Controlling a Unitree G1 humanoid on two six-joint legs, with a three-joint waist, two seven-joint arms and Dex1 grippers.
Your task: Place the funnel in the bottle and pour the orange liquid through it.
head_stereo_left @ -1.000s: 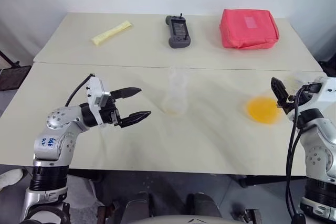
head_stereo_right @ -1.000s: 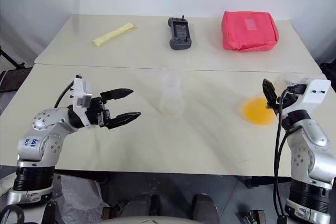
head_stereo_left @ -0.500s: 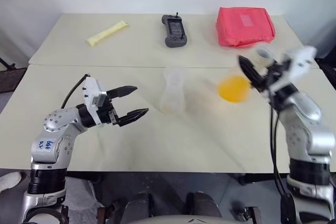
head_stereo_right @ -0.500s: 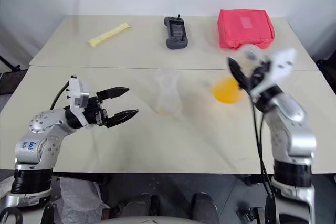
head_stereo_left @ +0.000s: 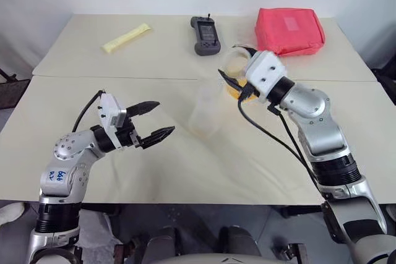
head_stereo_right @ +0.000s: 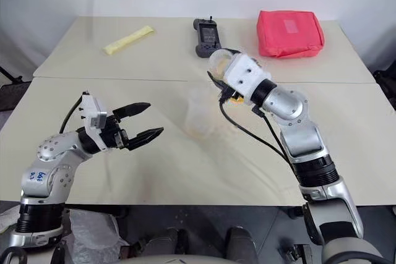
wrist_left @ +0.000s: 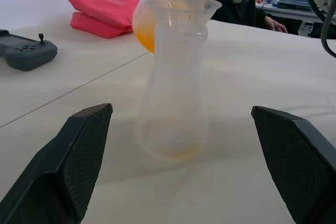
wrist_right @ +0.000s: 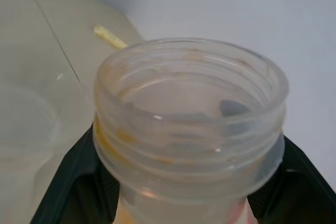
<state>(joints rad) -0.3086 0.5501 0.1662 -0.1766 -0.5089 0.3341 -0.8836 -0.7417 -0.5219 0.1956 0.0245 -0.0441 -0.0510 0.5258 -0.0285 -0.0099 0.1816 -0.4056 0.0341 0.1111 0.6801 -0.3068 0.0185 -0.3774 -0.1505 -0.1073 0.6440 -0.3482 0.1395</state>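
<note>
While the right gripper (head_stereo_left: 238,85) pinches a clear threaded-neck jar (wrist_right: 190,129) of orange liquid (wrist_left: 145,34) at frame centre, the light, slippery flask-like bottle (wrist_left: 175,85) looks tippy; the left gripper (head_stereo_left: 156,119), jaws spread, should steady its neck.

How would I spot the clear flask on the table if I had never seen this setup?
Start at the seam where the two cream tables meet. Just in front of it, midway between the robot's arms, stands the bottle with a funnel in its neck. It is see-through and upright, unlike the red pouch, grey controller and yellow packet behind.
</note>
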